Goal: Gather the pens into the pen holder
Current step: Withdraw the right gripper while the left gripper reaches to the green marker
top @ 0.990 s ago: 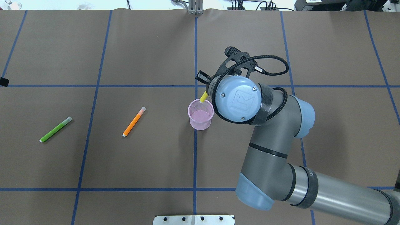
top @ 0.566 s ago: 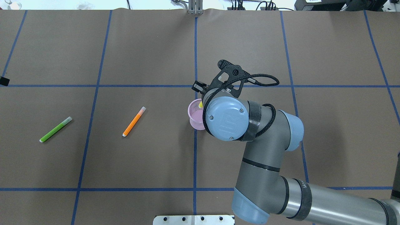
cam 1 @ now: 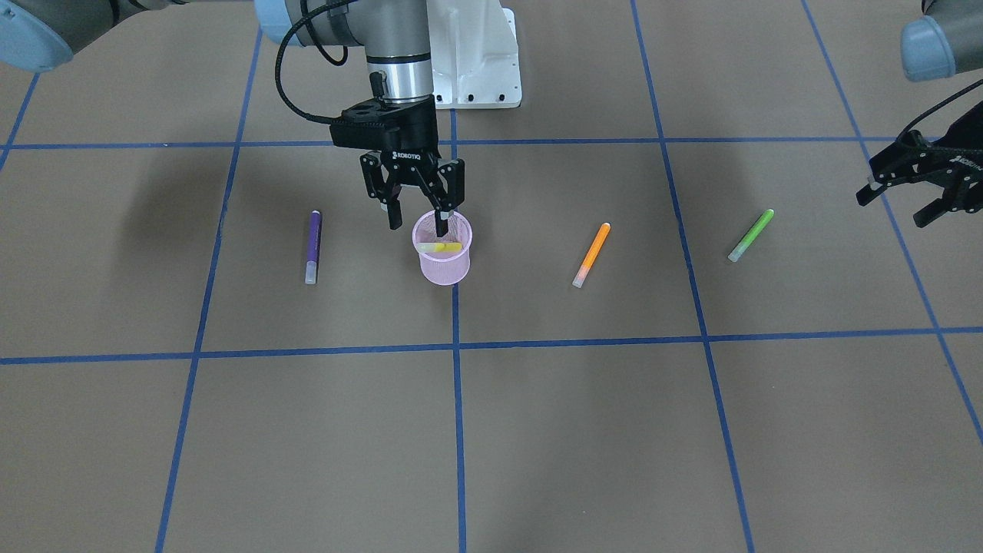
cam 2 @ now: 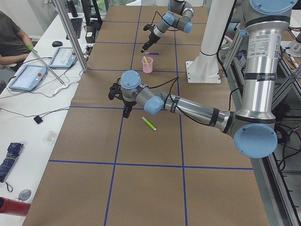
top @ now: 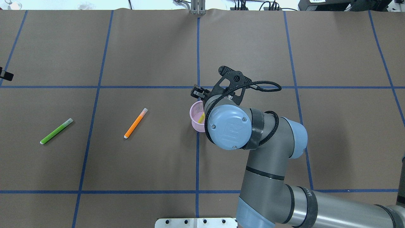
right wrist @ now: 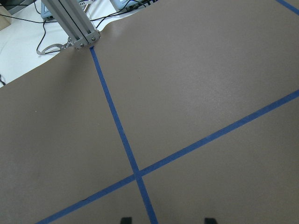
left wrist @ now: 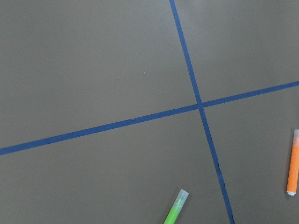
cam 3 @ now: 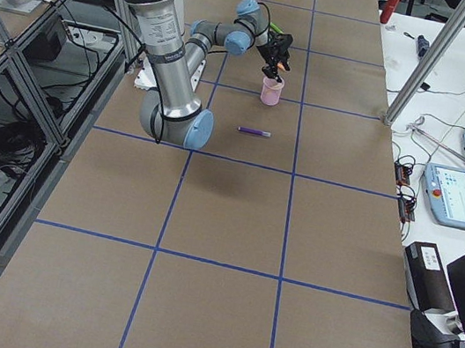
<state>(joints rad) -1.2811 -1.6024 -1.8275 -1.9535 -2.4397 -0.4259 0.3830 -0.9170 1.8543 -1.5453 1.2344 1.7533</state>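
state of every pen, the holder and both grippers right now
yellow pen: inside the pen holder, tilted
pen holder: upright on the table
purple pen: lying flat on the table, outside the holder
orange pen: lying flat, outside the holder
green pen: lying flat, outside the holder
right gripper: open, empty, over the holder's mouth
left gripper: open, empty, near the green pen

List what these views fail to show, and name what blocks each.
- Purple pen: missing from the overhead view, covered by the right arm.
- Pen holder: overhead, its right side is behind the right arm.
- Yellow pen: front view, the mesh obscures whether it reaches the holder's bottom.
- Left gripper: overhead, cut off by the left edge.
- Green pen: left wrist view, lower end cut by the bottom edge.
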